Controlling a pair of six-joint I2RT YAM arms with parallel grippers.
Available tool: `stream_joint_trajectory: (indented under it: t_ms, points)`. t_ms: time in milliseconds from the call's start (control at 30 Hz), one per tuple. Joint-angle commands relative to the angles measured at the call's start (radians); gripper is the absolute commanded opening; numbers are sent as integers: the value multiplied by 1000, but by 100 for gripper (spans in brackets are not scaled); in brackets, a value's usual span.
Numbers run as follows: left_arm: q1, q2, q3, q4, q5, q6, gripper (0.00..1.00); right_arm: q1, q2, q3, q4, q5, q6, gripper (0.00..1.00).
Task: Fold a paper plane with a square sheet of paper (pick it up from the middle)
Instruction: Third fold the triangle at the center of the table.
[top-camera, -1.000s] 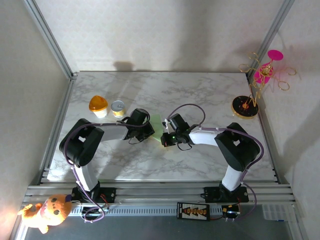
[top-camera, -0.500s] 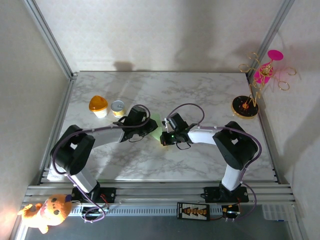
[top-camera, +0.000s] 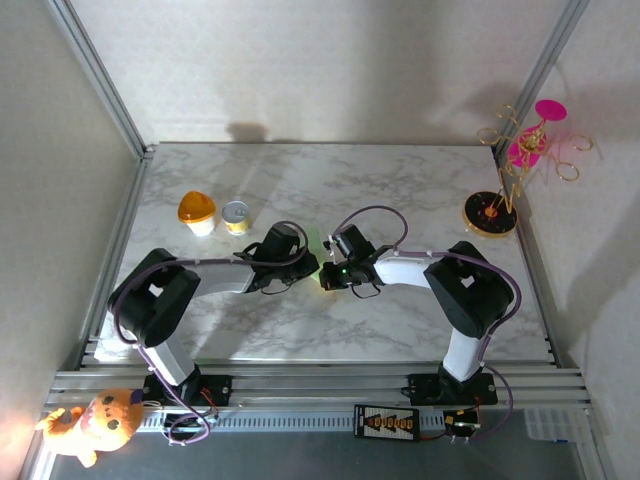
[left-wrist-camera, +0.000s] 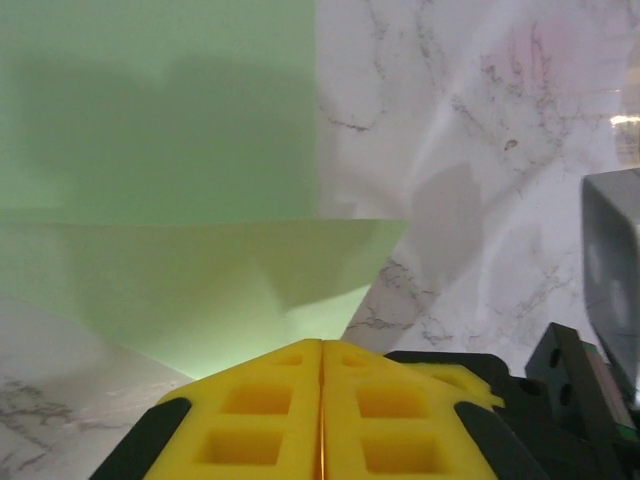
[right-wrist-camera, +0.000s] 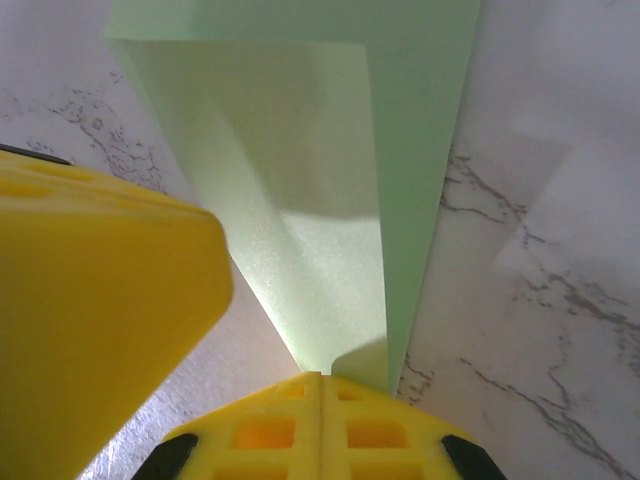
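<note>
Pale green paper (top-camera: 314, 243), centre of the top view: looks light, limp and crease-prone, best held at folded edges; left gripper (left-wrist-camera: 322, 345) and right gripper (right-wrist-camera: 320, 378), jaws closed, only the right at the paper's narrow end.

Two matching arms, left arm (top-camera: 165, 300) at lower left of top view, right arm (top-camera: 470, 290) at lower right: glossy black joint housings, white link tubes. Purple-grey cable (top-camera: 378, 209) looping along each. Small green light (top-camera: 345, 268) near frame centre, on right wrist. Black bases (top-camera: 185, 385) along bottom edge. On left gripper (left-wrist-camera: 322, 345) and right gripper (right-wrist-camera: 322, 378): bright yellow pads (left-wrist-camera: 255, 400) with moulded rectangular pockets, black mounts (left-wrist-camera: 160, 450) in lower corners.
</note>
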Motion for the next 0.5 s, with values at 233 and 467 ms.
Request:
stream_joint_trajectory:
  t_ms: [233, 467]
  points:
    - [-1, 60, 19, -7, -31, 14, 7, -4, 63, -16, -107, 18, 9, 4]
    - [11, 77, 16, -40, -63, 26, 7, -4, 69, -18, -125, 25, 7, 4]
